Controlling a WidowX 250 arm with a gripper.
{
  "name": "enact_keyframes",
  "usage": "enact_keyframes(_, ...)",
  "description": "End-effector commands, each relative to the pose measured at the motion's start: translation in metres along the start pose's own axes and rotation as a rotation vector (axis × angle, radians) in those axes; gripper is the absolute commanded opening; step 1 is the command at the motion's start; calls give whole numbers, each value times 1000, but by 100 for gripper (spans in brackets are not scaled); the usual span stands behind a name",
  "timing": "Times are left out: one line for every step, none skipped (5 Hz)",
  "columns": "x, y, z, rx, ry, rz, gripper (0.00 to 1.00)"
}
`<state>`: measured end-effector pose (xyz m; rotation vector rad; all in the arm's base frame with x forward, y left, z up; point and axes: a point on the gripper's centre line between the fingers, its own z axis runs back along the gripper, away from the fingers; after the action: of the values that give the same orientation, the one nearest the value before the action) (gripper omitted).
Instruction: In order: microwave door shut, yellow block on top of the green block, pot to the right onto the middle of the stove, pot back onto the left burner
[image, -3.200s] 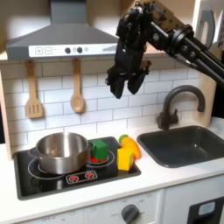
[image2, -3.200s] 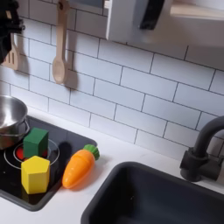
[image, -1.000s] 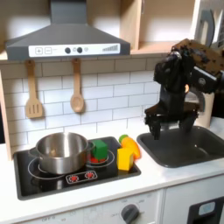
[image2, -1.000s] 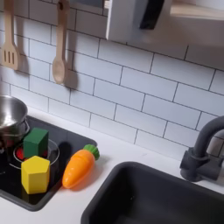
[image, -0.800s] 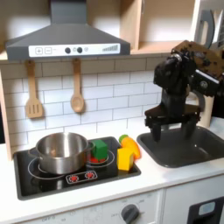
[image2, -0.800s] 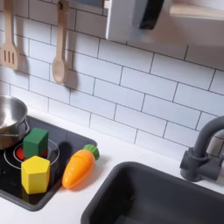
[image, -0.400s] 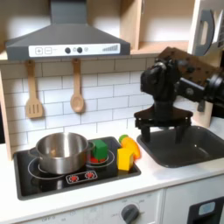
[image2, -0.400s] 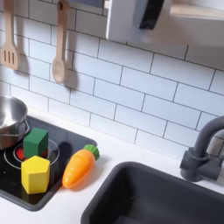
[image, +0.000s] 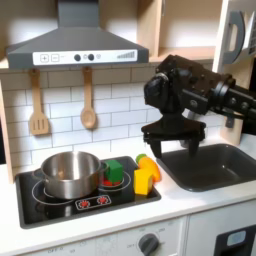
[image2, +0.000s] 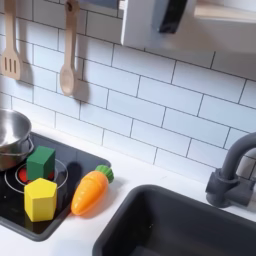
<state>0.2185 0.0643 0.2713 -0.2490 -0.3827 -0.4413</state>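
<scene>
Now the black gripper (image: 171, 140), fingers apart, hangs up and right of the small yellow block (image: 144, 180) in the first exterior view.

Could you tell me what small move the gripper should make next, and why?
Probably move toward the first exterior view's left and down to the yellow block. The gripper hangs above the sink's edge, while that block sits on the stove beside the green block, not stacked.
</scene>
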Motion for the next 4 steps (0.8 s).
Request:
enact_keyframes(-5, -3, 1, -165, 3, -84, 100)
enact_keyframes(-9, -11, 0, -262, 10, -139, 100)
enact_keyframes(-9, -13, 1, -354, 7, -184, 100)
enact_keyframes(-8, -13, 1, -378, -1, -193, 100)
